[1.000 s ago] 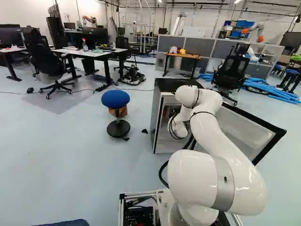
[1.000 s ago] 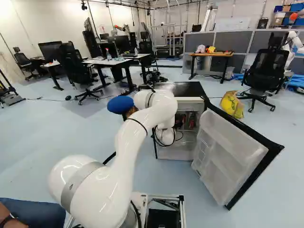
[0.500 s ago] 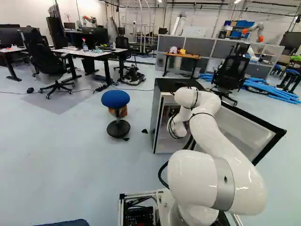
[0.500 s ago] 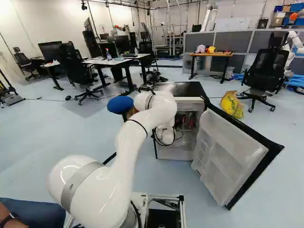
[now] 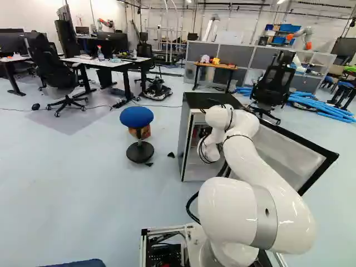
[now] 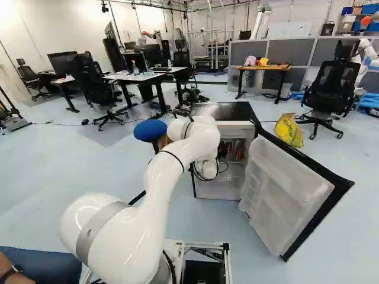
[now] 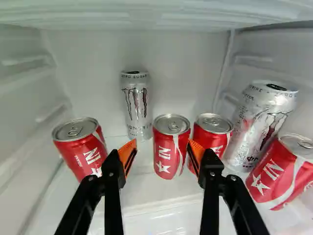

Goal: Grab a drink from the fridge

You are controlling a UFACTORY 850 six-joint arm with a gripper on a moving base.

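1. Fingers (image 7: 127,155) stand spread, released.
2. Drinks are inside the open fridge (image 6: 234,111). A red can (image 7: 171,147) stands ahead, between the finger lines; a second red can (image 7: 214,133) is just beside it, partly hidden by one finger.
3. A slim silver can (image 7: 137,105) stands farther back.

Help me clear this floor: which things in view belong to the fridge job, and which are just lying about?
Job: black gripper with orange pads; four red metal cans; two silver metal cans; black-topped fridge with white-lined door.

Lying about: round blue stool; yellow bag; long blue tubes.
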